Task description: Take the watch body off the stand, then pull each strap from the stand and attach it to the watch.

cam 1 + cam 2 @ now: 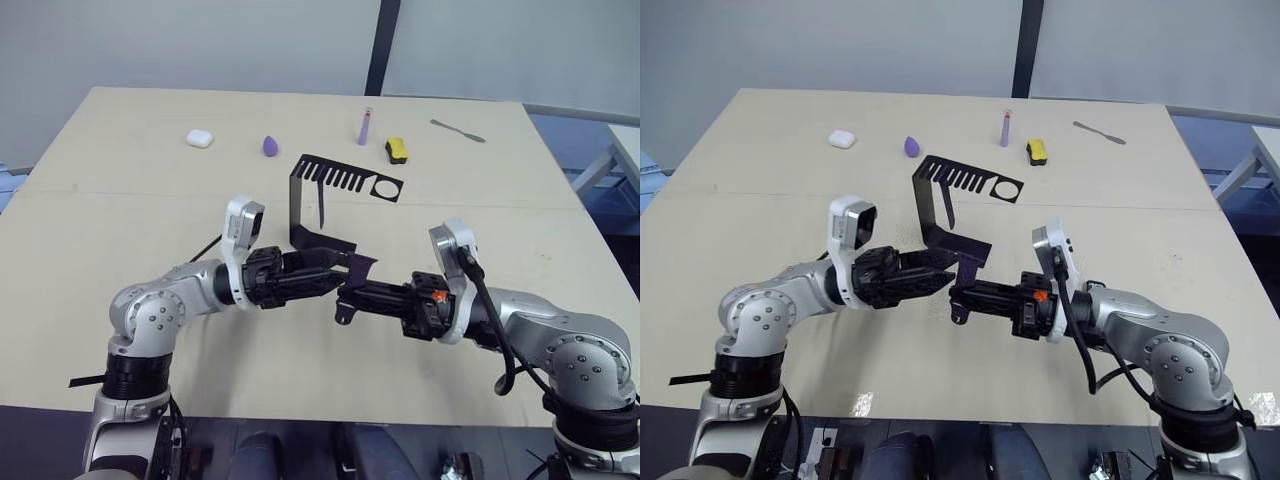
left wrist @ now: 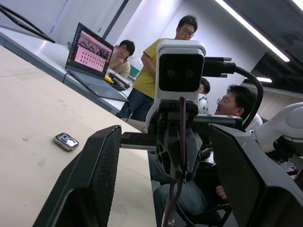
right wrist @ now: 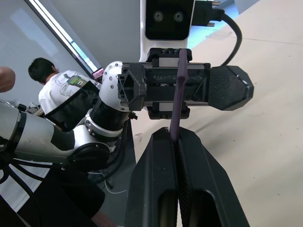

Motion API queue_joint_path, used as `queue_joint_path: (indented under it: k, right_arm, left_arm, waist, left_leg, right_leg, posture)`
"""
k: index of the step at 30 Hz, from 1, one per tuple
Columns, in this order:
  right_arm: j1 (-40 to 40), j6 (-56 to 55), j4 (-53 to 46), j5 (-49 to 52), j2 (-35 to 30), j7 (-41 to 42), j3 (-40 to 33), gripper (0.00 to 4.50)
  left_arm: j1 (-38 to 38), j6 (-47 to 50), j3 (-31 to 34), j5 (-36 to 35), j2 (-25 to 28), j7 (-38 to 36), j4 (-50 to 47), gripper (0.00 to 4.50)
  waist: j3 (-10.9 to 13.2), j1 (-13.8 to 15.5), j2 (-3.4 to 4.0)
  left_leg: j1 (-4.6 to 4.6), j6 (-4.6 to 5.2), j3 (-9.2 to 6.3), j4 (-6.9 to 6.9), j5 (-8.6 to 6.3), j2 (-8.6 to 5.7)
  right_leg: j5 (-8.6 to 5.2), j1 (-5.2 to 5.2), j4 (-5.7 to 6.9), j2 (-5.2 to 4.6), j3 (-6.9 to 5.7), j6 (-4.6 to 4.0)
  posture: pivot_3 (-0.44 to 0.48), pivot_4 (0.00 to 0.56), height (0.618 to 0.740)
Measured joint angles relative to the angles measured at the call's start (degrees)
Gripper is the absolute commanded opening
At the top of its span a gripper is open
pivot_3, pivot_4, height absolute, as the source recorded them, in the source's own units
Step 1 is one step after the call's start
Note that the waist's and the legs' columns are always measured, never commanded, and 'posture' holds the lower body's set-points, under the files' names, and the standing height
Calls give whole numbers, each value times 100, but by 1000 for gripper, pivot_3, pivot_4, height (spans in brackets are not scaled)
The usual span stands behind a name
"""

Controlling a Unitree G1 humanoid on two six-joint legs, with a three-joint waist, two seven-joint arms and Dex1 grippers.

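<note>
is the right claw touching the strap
Touching. The right wrist view shows the right claw with its two fingers shut on the thin strap, which rises from between them.

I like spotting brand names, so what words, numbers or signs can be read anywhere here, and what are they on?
No text can be read for certain.
Laptop: pink page on the screen, writing too small to read.
Watch: pale marks on its face, too small to read.
Shirt of the seated person: dark print, too blurred to read.
</note>
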Motion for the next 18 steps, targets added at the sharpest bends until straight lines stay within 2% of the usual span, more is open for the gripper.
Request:
queue_joint_path:
  k: [4,7,9,18]
  right_arm:
    - [0,-34,0,-1,-1,-2,55,0]
    - [-1,-47,0,-2,-2,-2,55,0]
    - [-1,-54,1,-8,-2,-2,57,0]
    - [-4,-112,46,-46,-26,-3,58,0]
  left_arm:
    - [-31,-16,-97,1,-77,42,9,3150]
    - [-43,-18,-105,-12,-135,59,53,2364]
    - [-51,-2,-99,-69,-193,88,119,1374]
    - [-98,48,-123,-80,-198,140,135,1374]
  waist:
    - [0,2,0]
    - [0,-1,0]
    - [0,2,0]
    - [0,2,0]
  left_leg:
    - [1,-1,0,0,0,0]
    - [1,-1,0,0,1,0]
    - [1,-1,-1,1,1,0]
    - [1,-1,-1,1,1,0]
  right_leg:
    - [0,0,0,0,0,0]
    - [0,0,2,0,0,0]
    - [0,0,2,0,0,0]
    - [0,0,1,0,0,0]
  posture:
    - [0,150,740]
    - [0,150,740]
    - [0,150,740]
    - [0,150,740]
